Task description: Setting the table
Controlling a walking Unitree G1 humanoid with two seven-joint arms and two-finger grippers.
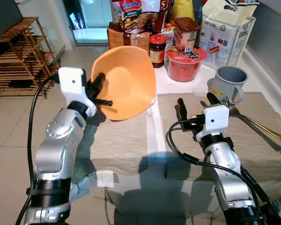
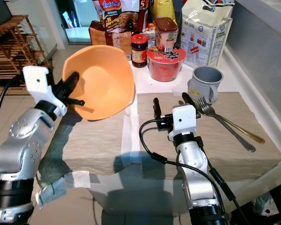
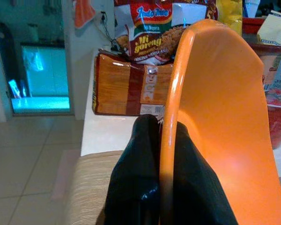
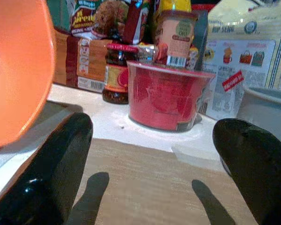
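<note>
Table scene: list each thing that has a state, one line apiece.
orange bowl: tilted, rim pinched by the left gripper
left gripper: shut on the bowl
right gripper: open, holding nothing, over the placemat
grey mug: upright
fork: lying flat on the placemat
jar: lid on

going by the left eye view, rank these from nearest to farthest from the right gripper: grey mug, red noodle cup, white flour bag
From the right gripper:
1. Grey mug, just ahead, to its right.
2. Red noodle cup, farther back on the white counter.
3. White flour bag, rearmost, right side.
</note>
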